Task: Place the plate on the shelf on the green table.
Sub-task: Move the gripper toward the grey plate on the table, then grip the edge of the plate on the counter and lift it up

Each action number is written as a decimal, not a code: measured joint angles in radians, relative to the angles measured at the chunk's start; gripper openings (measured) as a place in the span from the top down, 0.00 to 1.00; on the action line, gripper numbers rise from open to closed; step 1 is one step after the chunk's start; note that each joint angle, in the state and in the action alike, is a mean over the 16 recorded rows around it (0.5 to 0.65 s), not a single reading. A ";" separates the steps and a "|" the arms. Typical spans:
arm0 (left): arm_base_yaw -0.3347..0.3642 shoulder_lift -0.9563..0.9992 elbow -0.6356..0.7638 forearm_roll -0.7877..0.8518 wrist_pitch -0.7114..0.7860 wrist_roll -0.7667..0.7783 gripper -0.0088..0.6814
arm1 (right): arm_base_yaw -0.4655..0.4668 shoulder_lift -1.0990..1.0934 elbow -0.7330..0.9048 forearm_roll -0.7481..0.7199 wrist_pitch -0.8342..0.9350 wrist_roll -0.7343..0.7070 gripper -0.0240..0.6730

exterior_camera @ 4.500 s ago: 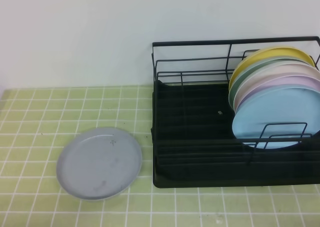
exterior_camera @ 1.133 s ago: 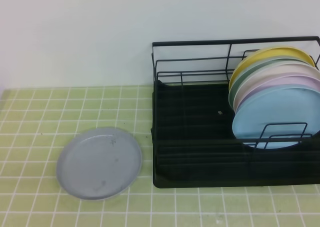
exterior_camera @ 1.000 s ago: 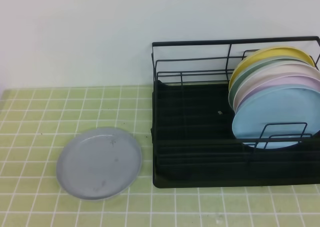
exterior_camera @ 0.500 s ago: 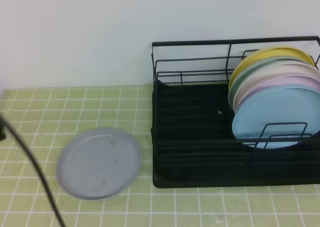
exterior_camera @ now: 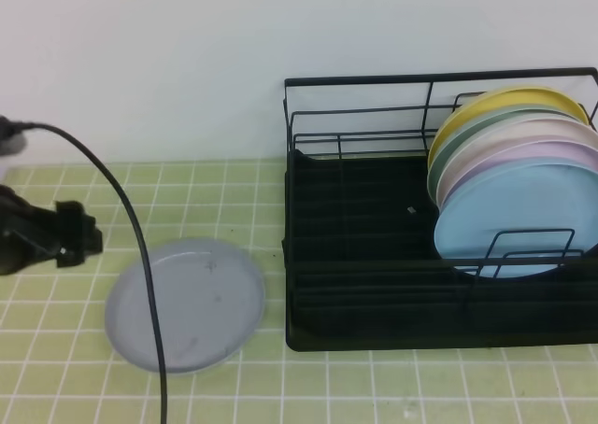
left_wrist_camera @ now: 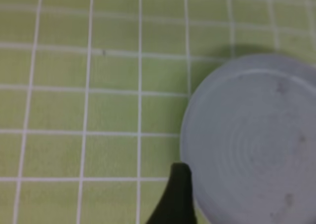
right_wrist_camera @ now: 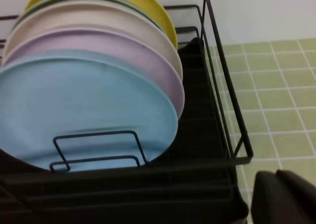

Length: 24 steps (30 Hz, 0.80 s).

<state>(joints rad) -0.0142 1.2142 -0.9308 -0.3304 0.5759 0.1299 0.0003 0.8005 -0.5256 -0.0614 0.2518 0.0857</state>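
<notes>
The pale grey plate (exterior_camera: 185,304) lies flat on the green table (exterior_camera: 75,176), left of the shelf (exterior_camera: 364,284), a black wire rack. My left gripper (exterior_camera: 86,235) hovers over the tiles just left of the plate's far-left rim and touches nothing. In the left wrist view one dark fingertip (left_wrist_camera: 178,184) shows beside the plate (left_wrist_camera: 256,140). The other finger is out of frame, so the jaws stand apart. My right gripper (right_wrist_camera: 281,194) is shut and empty, low by the shelf's right end (right_wrist_camera: 232,135).
Several plates stand on edge at the right end of the rack, with a light blue plate (exterior_camera: 514,214) in front and a yellow plate (exterior_camera: 505,102) at the back. A black cable (exterior_camera: 140,256) arcs over the grey plate's left side. A white wall stands behind.
My left arm and its cable have come in from the left edge and now stand beside the plate. The plate, the rack and its plates have not moved.
</notes>
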 joint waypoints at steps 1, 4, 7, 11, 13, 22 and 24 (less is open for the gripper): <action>0.000 0.033 -0.003 -0.001 -0.005 -0.001 0.31 | 0.000 -0.002 -0.005 0.004 0.013 -0.003 0.97; 0.000 0.125 -0.013 -0.005 -0.021 -0.006 0.20 | 0.000 -0.009 -0.023 0.021 0.056 -0.017 0.97; 0.000 0.210 -0.024 -0.010 -0.038 -0.008 0.14 | 0.000 -0.017 -0.042 0.048 0.107 -0.043 0.97; 0.000 0.316 -0.047 -0.022 -0.061 -0.008 0.13 | 0.000 -0.025 -0.066 0.101 0.174 -0.090 0.97; 0.000 0.365 -0.060 -0.030 -0.074 -0.008 0.14 | 0.000 -0.028 -0.074 0.131 0.202 -0.117 0.97; 0.000 0.539 -0.115 -0.070 -0.108 0.010 0.18 | 0.000 -0.032 -0.081 0.262 0.262 -0.216 0.97; 0.000 0.565 -0.120 -0.080 -0.112 0.016 0.20 | 0.000 -0.032 -0.081 0.279 0.264 -0.229 0.97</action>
<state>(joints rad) -0.0142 1.7792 -1.0506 -0.4108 0.4636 0.1459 0.0000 0.7686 -0.6071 0.2178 0.5156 -0.1433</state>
